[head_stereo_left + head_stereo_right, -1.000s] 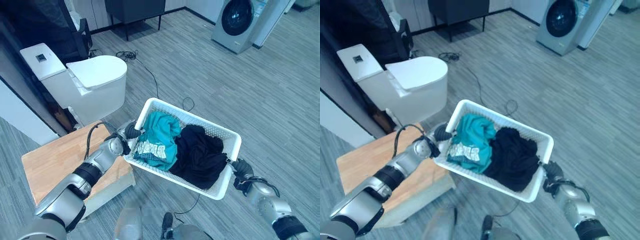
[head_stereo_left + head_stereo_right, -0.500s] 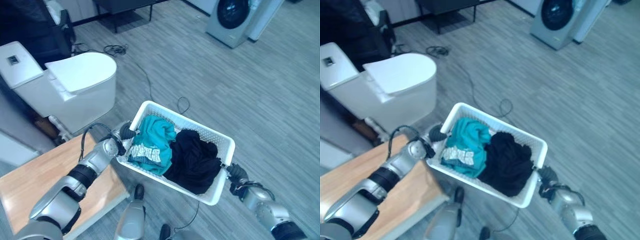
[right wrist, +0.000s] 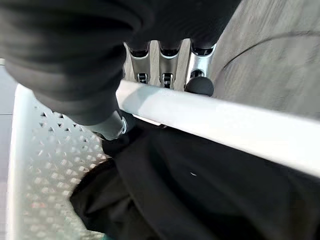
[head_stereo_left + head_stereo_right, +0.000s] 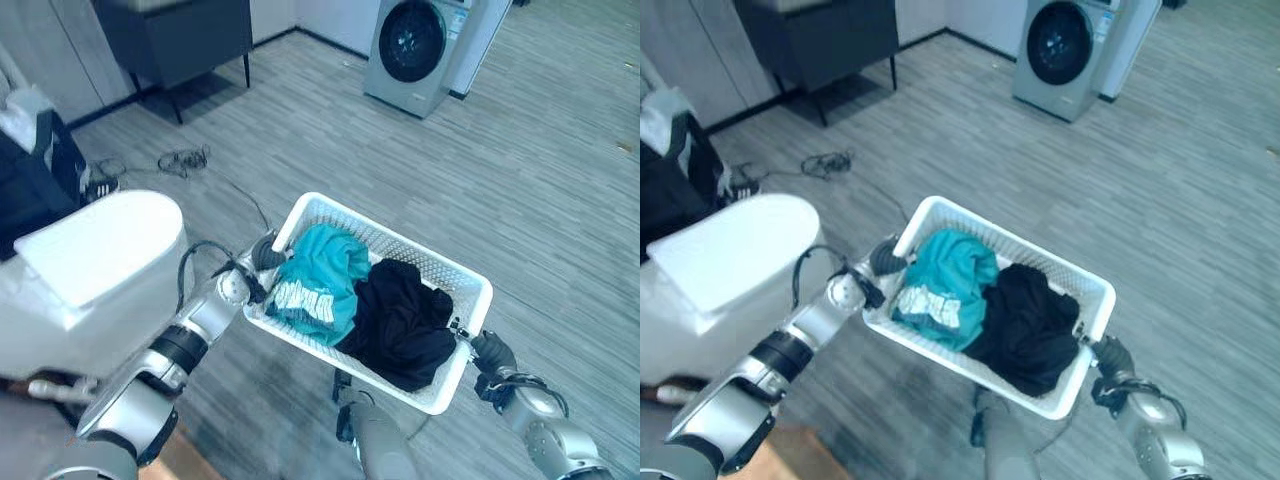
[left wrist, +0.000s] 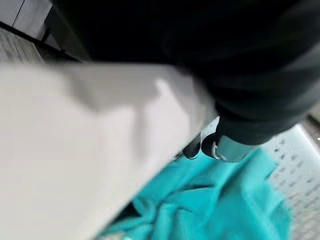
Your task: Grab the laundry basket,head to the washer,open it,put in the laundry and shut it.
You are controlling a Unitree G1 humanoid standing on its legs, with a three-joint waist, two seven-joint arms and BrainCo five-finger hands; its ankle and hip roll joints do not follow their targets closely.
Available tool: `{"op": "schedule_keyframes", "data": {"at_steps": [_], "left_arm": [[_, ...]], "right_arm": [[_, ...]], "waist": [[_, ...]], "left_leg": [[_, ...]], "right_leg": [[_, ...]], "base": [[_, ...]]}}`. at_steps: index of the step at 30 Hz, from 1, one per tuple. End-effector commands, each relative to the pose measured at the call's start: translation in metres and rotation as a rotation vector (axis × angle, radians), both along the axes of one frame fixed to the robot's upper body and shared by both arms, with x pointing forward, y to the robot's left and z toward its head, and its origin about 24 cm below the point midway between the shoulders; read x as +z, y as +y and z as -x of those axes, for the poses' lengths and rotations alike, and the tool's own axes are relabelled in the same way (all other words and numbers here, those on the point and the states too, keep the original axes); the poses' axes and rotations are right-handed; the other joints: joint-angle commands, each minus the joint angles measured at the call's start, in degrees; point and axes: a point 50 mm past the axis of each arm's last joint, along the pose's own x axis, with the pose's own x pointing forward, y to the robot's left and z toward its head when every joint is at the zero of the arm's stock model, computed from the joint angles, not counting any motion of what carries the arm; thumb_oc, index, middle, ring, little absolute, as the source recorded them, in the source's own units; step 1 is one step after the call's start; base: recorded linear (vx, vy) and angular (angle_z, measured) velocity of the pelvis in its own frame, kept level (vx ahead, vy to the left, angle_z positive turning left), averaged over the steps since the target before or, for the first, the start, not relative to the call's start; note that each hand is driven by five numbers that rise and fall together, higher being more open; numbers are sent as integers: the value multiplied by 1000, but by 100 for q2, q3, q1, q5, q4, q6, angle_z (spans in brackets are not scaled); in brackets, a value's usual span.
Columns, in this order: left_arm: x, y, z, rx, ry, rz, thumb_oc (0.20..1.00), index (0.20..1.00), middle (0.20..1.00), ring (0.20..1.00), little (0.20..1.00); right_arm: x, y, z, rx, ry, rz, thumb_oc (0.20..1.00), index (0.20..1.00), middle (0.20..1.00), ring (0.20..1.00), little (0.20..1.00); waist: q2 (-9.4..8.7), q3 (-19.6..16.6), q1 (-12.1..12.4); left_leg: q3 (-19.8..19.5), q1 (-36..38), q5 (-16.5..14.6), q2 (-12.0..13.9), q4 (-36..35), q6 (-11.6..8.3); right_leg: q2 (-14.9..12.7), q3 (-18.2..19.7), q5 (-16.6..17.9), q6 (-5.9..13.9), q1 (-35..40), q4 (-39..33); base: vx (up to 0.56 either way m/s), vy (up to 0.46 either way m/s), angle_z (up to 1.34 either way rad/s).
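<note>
Overhead, left eye view: white basket (image 4: 455,285) held off the floor between both hands. Left hand (image 4: 262,256) at its left end, right hand (image 4: 489,350) at its right end. Teal shirt (image 4: 318,280) and black clothes (image 4: 402,322) inside. Washer (image 4: 412,45) far off, door shut. Toilet (image 4: 90,265) near left arm.

Left wrist view: fingers (image 5: 226,146) curled over the rim, above the shirt.

Right wrist view: fingers (image 3: 165,61) wrapped round the rim.

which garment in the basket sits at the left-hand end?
The teal garment, beside the left hand; the black garment lies at the right hand's end of the basket.
</note>
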Motion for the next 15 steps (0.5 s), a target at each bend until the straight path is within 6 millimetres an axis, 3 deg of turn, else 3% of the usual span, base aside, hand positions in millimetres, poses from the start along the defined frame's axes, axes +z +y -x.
{"op": "schedule_keyframes", "data": {"at_steps": [1,2,3,4,5,6,8,9,10,11,13,15], "left_arm": [[39,10,-15,21,-159,-17,200,200,200,200,200],[30,5,-14,12,-134,-10,200,200,200,200,200],[30,4,-14,11,-135,-10,200,200,200,200,200],[29,3,-15,11,-127,-14,200,200,200,200,200],[34,5,-16,16,-141,-14,200,200,200,200,200],[34,5,-16,16,-141,-14,200,200,200,200,200],[35,3,-16,20,-146,9,200,200,200,200,200],[37,0,-18,17,-146,18,200,200,200,200,200],[39,-4,-21,15,-144,27,200,200,200,200,200],[39,-4,-21,14,-145,27,200,200,200,200,200],[44,-13,-25,-8,-153,17,200,200,200,200,200],[49,-18,-29,-25,-167,-3,200,200,200,200,200]], "right_arm": [[60,1,-41,78,-318,-51,200,200,200,200,200],[62,-9,-37,49,-314,-39,200,200,200,200,200],[62,-9,-37,48,-315,-39,200,200,200,200,200],[65,-9,-39,41,-333,-50,200,200,200,200,200],[69,-9,-47,26,-353,-53,200,200,200,200,200],[69,-9,-48,26,-353,-53,200,200,200,200,200],[68,-12,-51,6,-345,-32,200,200,200,200,200],[67,-13,-52,-7,-338,-27,200,200,200,200,200],[67,-14,-55,-16,-329,-16,200,200,200,200,200],[67,-14,-55,-17,-330,-16,200,200,200,200,200],[65,-13,-57,-25,-328,-15,200,200,200,200,200],[62,-9,-58,-26,-328,-22,200,200,200,200,200]], "waist": [[-204,-383,92],[-88,-492,-107],[-104,-515,-128],[-70,-476,-103],[-130,-363,72],[-110,-366,57],[-181,-273,210],[-235,-240,271],[-222,-179,379],[-237,-163,398],[-159,-181,521],[-86,-188,687]], "left_leg": [[544,-388,511,208,676,-182],[405,-1030,1994,838,2696,-398],[376,-1097,1995,823,2737,-397],[264,-1425,2497,1099,3613,-398],[14,-2017,2840,1194,4926,-159],[-13,-2056,2820,1213,4972,-164],[-152,-2666,2622,1121,5544,9],[-92,-2991,2409,1077,5413,81],[33,-3319,2168,967,4512,87],[60,-3277,2173,958,4481,92],[267,-3465,2052,631,2690,56],[304,-3419,2258,331,1120,-6]], "right_leg": [[164,149,911,408,847,-720],[559,773,819,-55,1036,-321],[538,756,831,-59,1004,-324],[719,743,674,-309,1165,-280],[978,985,466,-640,1486,-258],[996,967,467,-643,1472,-255],[1078,1166,296,-761,1752,-303],[1035,1223,245,-736,1892,-350],[990,1333,118,-665,2092,-365],[974,1350,113,-661,2109,-364],[952,1371,-33,-560,2306,-370],[943,1362,-210,-511,2499,-316]], "base": [[721,-343,7],[518,-287,19],[650,-417,36],[413,-381,49],[419,-376,7],[419,-329,-7],[324,-170,-63],[492,-106,-54],[381,-42,-36],[396,24,-41],[404,60,-67],[465,56,-39]]}}
